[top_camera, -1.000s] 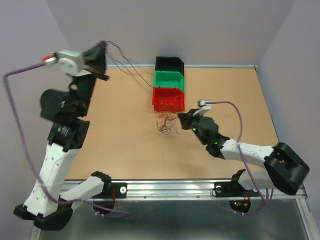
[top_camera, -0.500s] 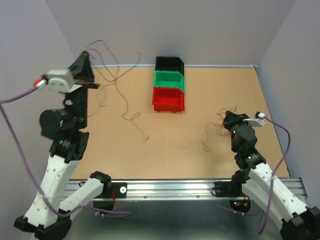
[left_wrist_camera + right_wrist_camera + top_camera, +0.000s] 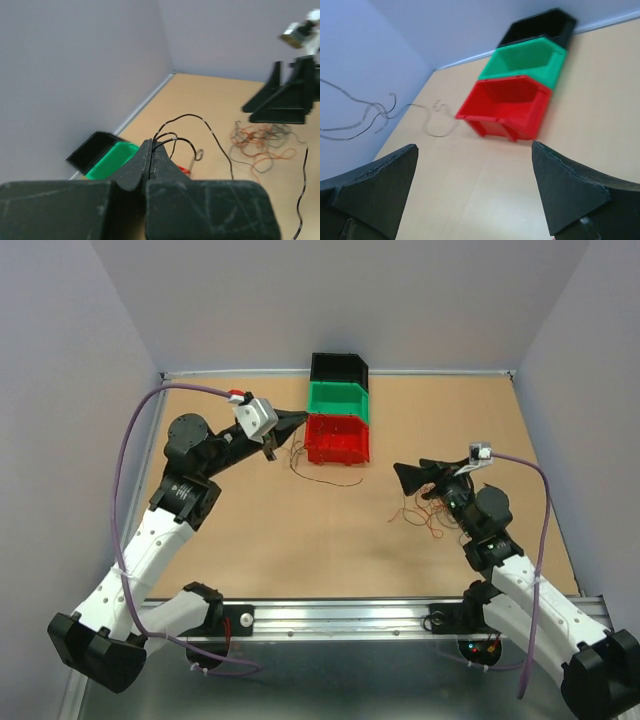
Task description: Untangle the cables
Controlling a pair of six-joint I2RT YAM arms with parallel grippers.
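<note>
The left hand [image 3: 151,146] is clamped shut on a few black cables [image 3: 190,115]. They arc out from its tips and trail onto the counter [image 3: 250,530] just ahead, beside the red bin [image 3: 338,440]. The right hand [image 3: 408,478] is spread wide, gripping nothing. The clump of orange and red cables [image 3: 420,512] lies just beneath and behind its fingers.

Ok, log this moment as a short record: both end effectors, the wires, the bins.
left end effector: shut on black wires, close to the red bin
right end effector: open, holding nothing
loose clump: red and orange wires lying on the table beside the right end effector
bins: black bin, green bin and red bin in one row, far to near
bin contents: red and green look empty
</note>
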